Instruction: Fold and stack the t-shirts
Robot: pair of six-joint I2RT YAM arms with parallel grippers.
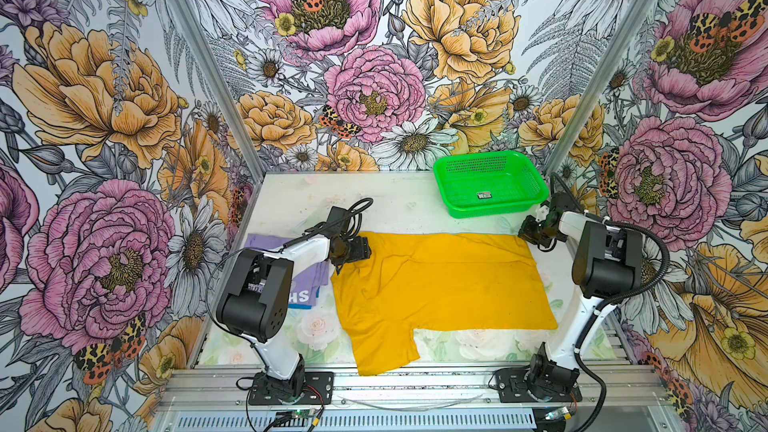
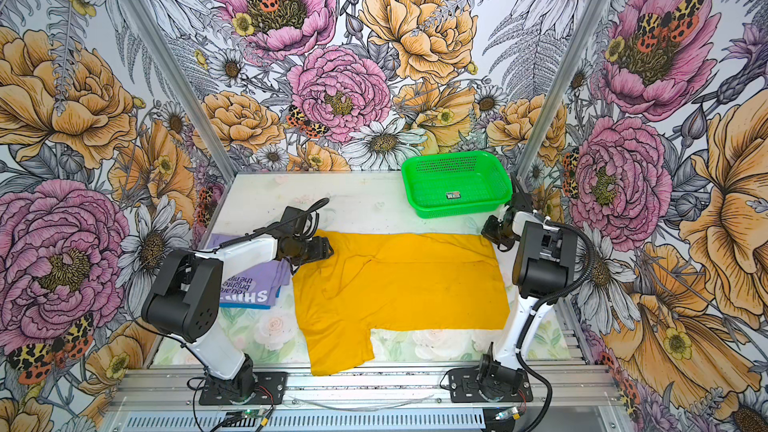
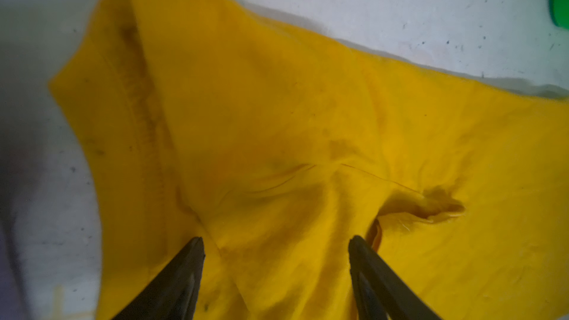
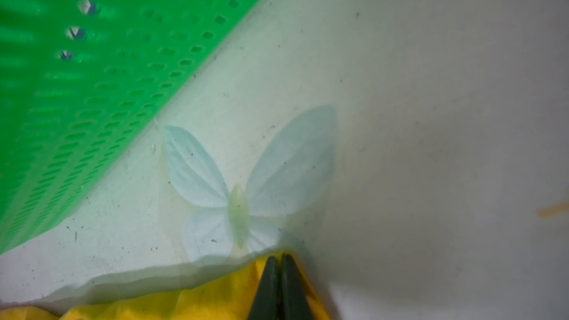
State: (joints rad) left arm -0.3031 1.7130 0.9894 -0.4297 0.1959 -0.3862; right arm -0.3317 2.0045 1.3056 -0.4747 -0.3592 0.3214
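Observation:
A mustard-yellow t-shirt (image 1: 440,284) (image 2: 399,284) lies spread across the table in both top views, one sleeve reaching toward the front edge. My left gripper (image 1: 347,261) (image 3: 275,241) is down on its far left part, jaws open and straddling a raised ridge of yellow cloth (image 3: 277,149). My right gripper (image 1: 540,243) (image 4: 279,257) is shut on the shirt's far right corner (image 4: 215,300). A folded lavender t-shirt (image 1: 307,284) (image 2: 253,280) with printed text lies at the left, partly hidden under my left arm. A blue t-shirt's edge (image 1: 301,306) shows beneath it.
A green mesh basket (image 1: 490,210) (image 2: 453,211) (image 4: 77,87) stands at the back right, close to my right gripper. Flower-patterned walls close in the table on three sides. Both arm bases sit on the metal rail at the front.

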